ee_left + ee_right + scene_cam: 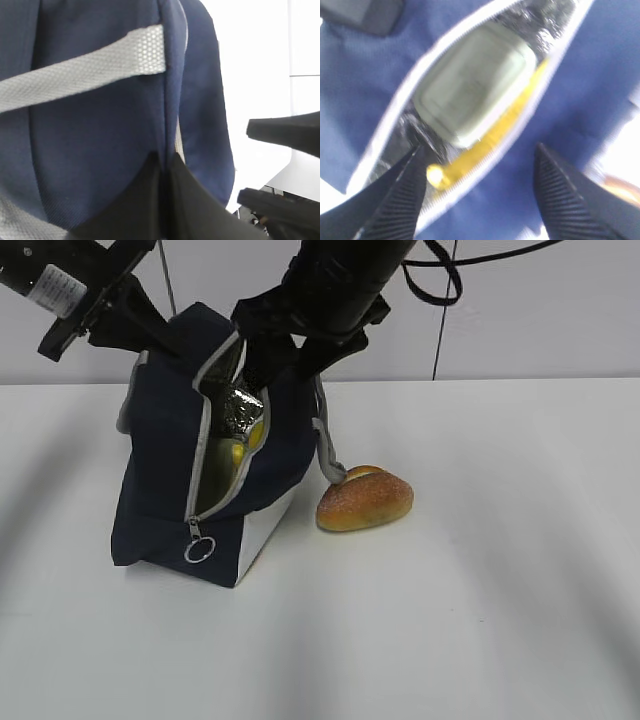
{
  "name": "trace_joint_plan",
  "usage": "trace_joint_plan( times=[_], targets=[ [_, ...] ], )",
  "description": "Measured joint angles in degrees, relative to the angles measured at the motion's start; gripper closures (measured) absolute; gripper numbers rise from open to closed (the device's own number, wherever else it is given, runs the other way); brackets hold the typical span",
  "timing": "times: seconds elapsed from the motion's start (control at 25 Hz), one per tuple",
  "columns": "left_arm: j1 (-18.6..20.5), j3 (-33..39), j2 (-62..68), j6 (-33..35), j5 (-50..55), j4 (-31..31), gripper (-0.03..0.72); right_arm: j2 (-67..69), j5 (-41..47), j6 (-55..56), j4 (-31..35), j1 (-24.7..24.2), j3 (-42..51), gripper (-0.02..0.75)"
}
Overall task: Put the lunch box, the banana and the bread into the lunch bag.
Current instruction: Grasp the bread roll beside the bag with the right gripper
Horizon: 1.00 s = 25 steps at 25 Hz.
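The right pincer [480, 190] stands wide open over the mouth of the navy fabric lunch bag [160, 470], one ribbed finger inside the silver lining, while the left pincer [165, 175] is clamped on the bag's rim. Inside lie the green-lidded lunch box [475, 82] and the yellow banana [490, 137]; the crusty oval bread [365, 500] sits on the white desk [480, 620] beside the bag.

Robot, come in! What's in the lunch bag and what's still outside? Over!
Left gripper pinching lunch bag edge. Right gripper open above opening. Lunch box, banana inside; bread on table. Nothing blocking.
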Motion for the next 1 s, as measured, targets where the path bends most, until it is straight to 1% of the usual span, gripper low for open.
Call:
trace_joint_plan(
  times=[0.12, 0.28, 0.56, 0.68, 0.84, 1.0],
  targets=[
    [0.0, 0.0, 0.0, 0.0, 0.0, 0.0, 0.691, -0.2, 2.9, 2.2, -3.2, 0.0, -1.0, 0.243],
    [0.0, 0.0, 0.0, 0.0, 0.0, 0.0, 0.691, -1.8, 6.2, 3.6, -5.9, 0.0, -1.1, 0.244],
    [0.0, 0.0, 0.0, 0.0, 0.0, 0.0, 0.691, -7.7, 7.4, 8.0, -13.3, 0.0, -0.7, 0.244],
    [0.0, 0.0, 0.0, 0.0, 0.0, 0.1, 0.691, -11.1, 7.5, 9.3, -17.2, 0.0, 1.9, 0.244],
    [0.0, 0.0, 0.0, 0.0, 0.0, 0.1, 0.691, -14.6, 7.6, 11.1, -21.4, 0.0, 7.5, 0.244],
    [0.0, 0.0, 0.0, 0.0, 0.0, 0.1, 0.691, -16.4, 7.6, 12.9, -23.2, -0.5, 14.2, 0.244]
  ],
)
